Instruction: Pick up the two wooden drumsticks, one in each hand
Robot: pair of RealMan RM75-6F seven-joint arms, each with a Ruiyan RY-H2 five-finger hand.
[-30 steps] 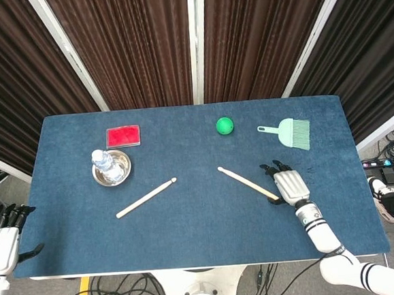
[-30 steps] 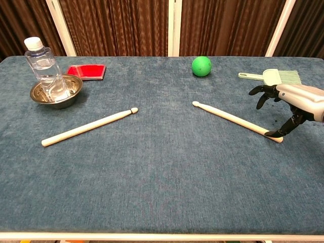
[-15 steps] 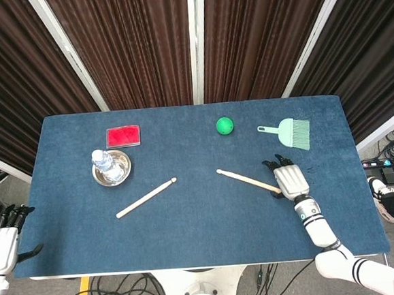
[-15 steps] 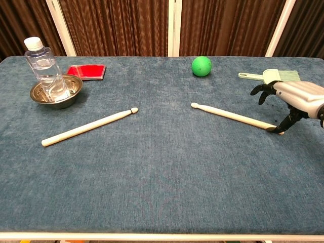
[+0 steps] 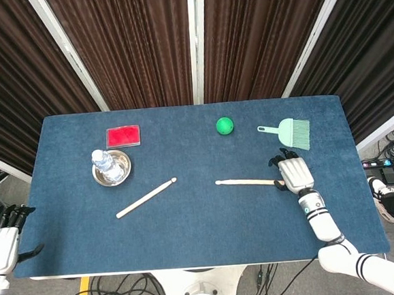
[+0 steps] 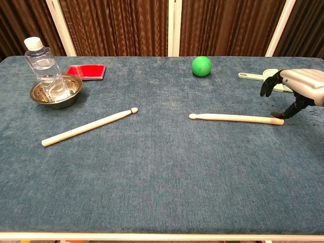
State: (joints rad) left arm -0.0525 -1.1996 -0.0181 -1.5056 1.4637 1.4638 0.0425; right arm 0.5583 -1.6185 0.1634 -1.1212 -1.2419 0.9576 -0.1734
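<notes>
The right drumstick has rotated since earlier, now lying level below the green ball. Right robot hand touches its butt, fingers spread, grasping nothing. Left drumstick unmoved on the blue tabletop; dark curtains behind.

We see a blue-carpeted table bearing two wooden drumsticks, one left of centre and one to the right, plus a red case, a steel bowl holding a water bottle, a green ball and a green brush.
</notes>
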